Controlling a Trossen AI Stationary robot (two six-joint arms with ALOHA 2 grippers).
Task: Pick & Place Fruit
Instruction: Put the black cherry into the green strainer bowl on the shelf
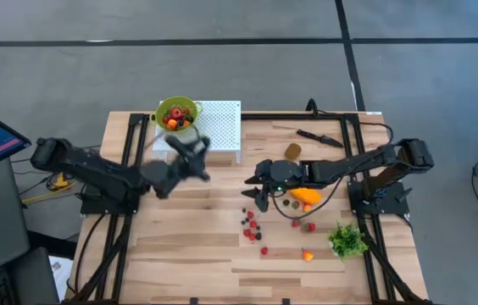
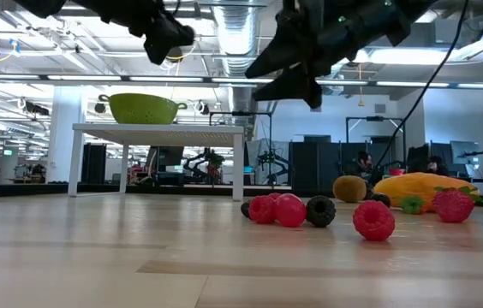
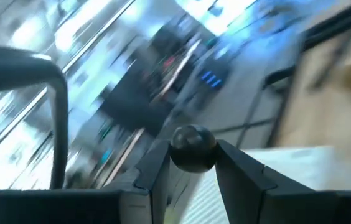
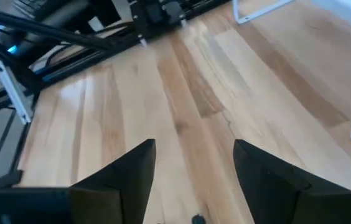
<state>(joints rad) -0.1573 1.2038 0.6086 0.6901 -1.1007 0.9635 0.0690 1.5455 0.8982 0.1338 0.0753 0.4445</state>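
High view: left gripper (image 1: pixel 198 146), upper centre-left just below the green bowl (image 1: pixel 177 113), clamps a dark berry (image 3: pixel 192 148). Right gripper (image 1: pixel 254 188), mid-frame, has fingers apart and empty above the table (image 1: pixel 180 246). Loose berries (image 1: pixel 252 229) lie lower centre.

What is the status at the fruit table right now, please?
Left end effector shut on dark berry, near green colander. Right end effector open, empty, above loose berries. Nothing in the way.
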